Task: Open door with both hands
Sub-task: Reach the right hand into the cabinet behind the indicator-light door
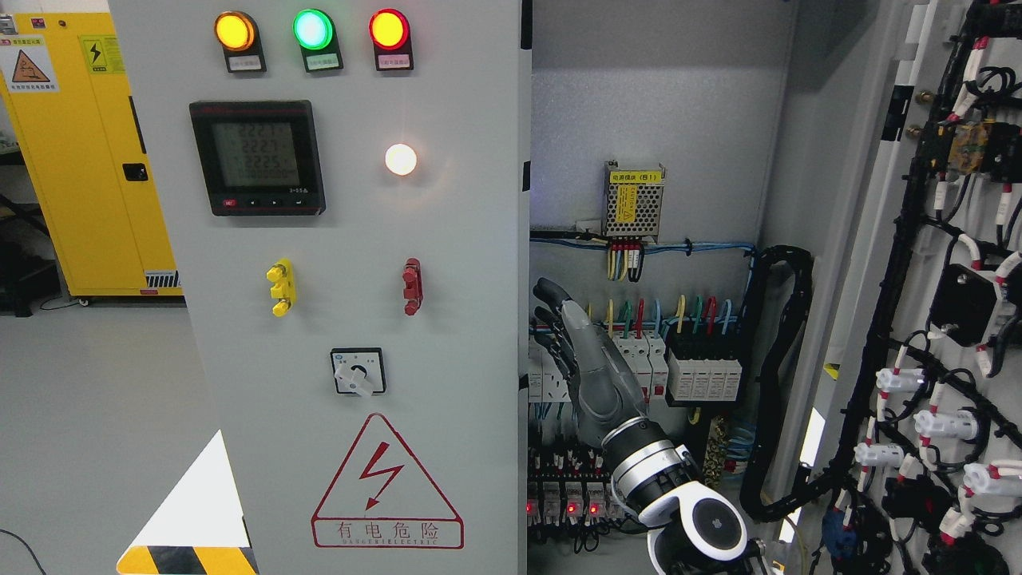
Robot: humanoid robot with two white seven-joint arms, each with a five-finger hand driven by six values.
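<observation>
Fingers (555, 319) of the right hand (587, 367) stretch out relaxed, gripping nothing, just beside the left door (359, 263)'s free edge. Right door (918, 279) hangs swung open. Both look like stiff, slick sheet steel; take that edge.

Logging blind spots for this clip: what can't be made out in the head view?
- Left hand: out of frame.
- Black digital meter: digits washed out.
- Open right door with black wiring: cut off by the right edge.
</observation>
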